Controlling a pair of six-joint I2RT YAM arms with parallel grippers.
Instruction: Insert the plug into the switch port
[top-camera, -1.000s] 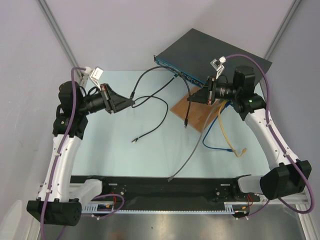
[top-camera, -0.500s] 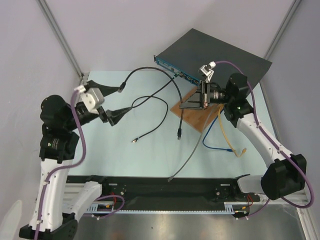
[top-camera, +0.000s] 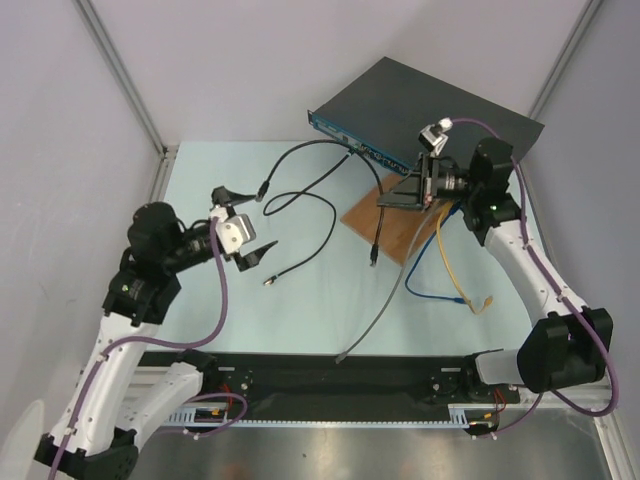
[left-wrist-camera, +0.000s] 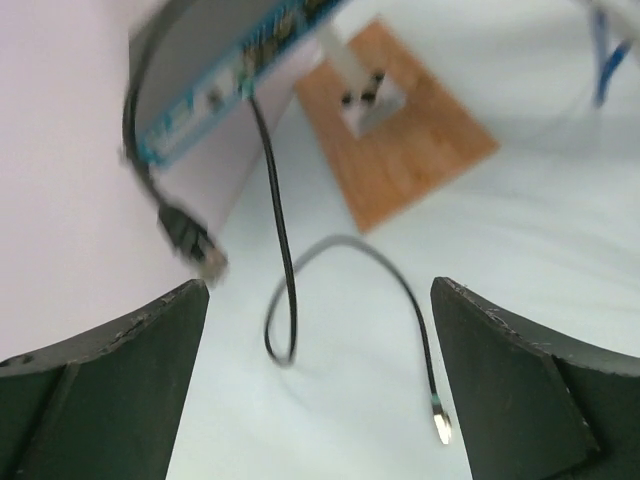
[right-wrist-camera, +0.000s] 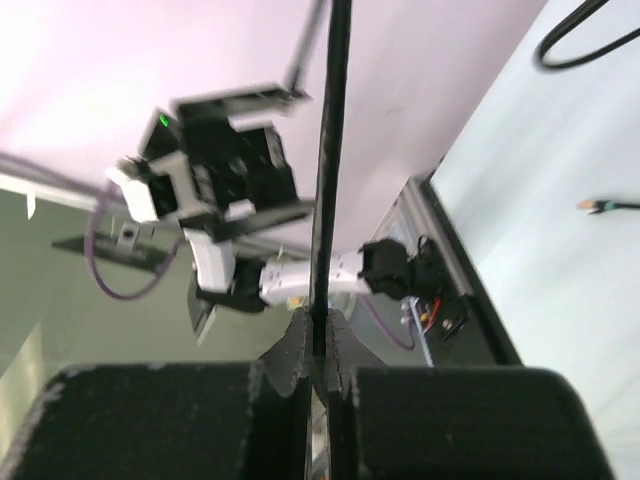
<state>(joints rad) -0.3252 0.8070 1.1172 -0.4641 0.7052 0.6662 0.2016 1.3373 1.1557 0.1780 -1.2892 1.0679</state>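
1. Where the bench (top-camera: 300, 310) runs out at its far right, the switch (top-camera: 430, 105) lies flat, with its teal socket face toward the arms.
2. The wooden board (top-camera: 400, 232) lies just in front of that face.
3. Right gripper (top-camera: 381, 201): jaws pressed together on the black cable (top-camera: 376, 230), above the board and near the socket row.
4. Left gripper (left-wrist-camera: 320, 290): jaws spread with nothing between them, well apart from the switch.
5. The plug (top-camera: 373, 258) dangles from the cable's end, below the grip, and is in no port.
6. I read this as the carry/align step. The next move needs a grip nearer the plug, to aim it at a socket.
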